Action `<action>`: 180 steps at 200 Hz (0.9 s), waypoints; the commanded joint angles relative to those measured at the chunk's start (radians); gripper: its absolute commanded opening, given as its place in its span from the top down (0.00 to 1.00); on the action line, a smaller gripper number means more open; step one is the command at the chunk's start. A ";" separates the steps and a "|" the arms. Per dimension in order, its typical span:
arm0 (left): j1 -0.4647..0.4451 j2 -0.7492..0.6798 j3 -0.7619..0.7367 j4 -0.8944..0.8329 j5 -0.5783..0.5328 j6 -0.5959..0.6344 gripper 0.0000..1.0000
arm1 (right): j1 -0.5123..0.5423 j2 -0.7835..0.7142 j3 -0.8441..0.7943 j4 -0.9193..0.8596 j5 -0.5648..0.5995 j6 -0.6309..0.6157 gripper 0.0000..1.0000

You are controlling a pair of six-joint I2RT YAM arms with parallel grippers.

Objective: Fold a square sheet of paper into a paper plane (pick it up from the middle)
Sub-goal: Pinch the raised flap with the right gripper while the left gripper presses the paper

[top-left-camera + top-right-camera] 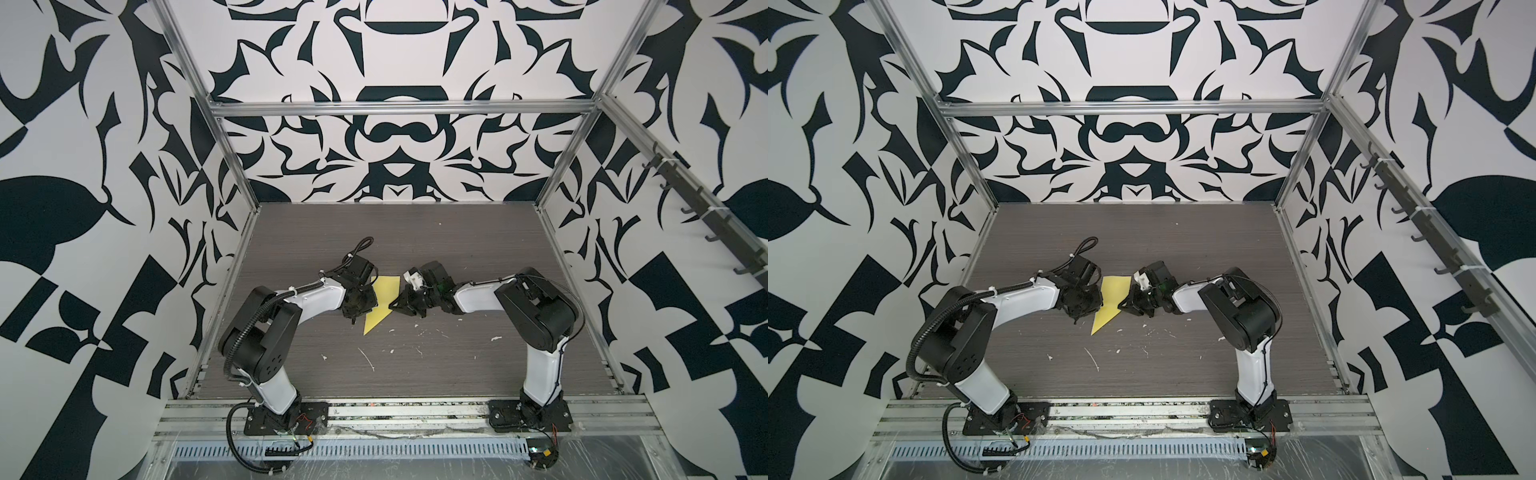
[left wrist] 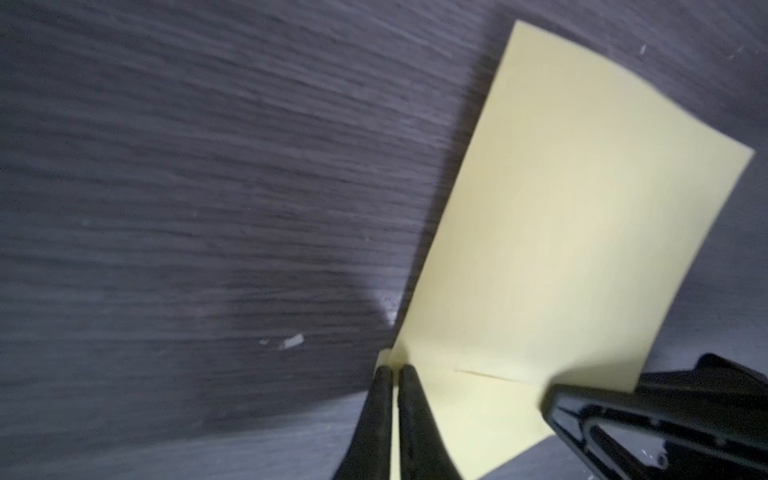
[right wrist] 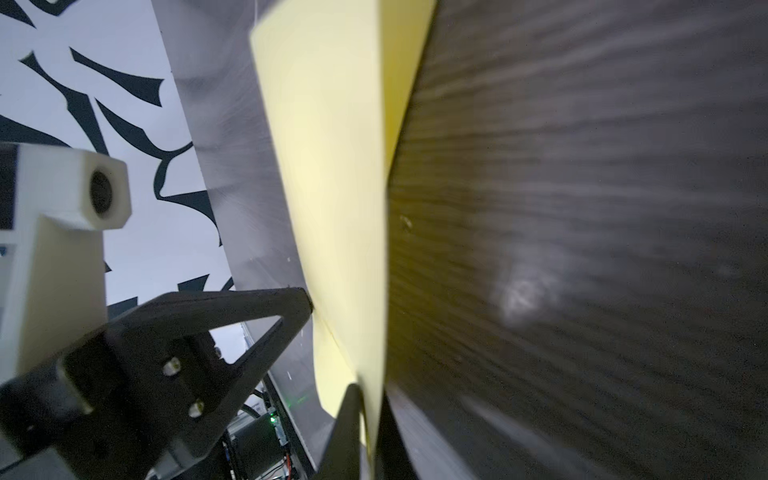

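The square sheet of paper (image 1: 386, 291) sits near the middle of the desk (image 1: 457, 249), partly folded. In both top views it shows as a yellow shape, broad at 12 o'clock and narrowing to a point at about 7 o'clock.

The left gripper (image 2: 394, 376) is at the sheet's 9 o'clock edge, its fingers pressed together on a corner of the paper. In the left wrist view a flap rises from a crease just beside that pinch.

The right gripper (image 3: 370, 419) meets the sheet from 3 o'clock. In the right wrist view the yellow edge runs between its closed fingers, so it is clamped on the paper too.

Part of the sheet stands off the desk; I cannot tell how much still touches it. Small white flecks (image 1: 368, 361) lie scattered on the desk toward 6 o'clock of the paper, apart from it.
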 commanded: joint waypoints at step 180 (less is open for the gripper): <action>-0.212 -0.050 -0.286 0.952 0.072 0.799 0.19 | -0.195 -0.334 -0.111 -0.291 0.213 0.266 1.00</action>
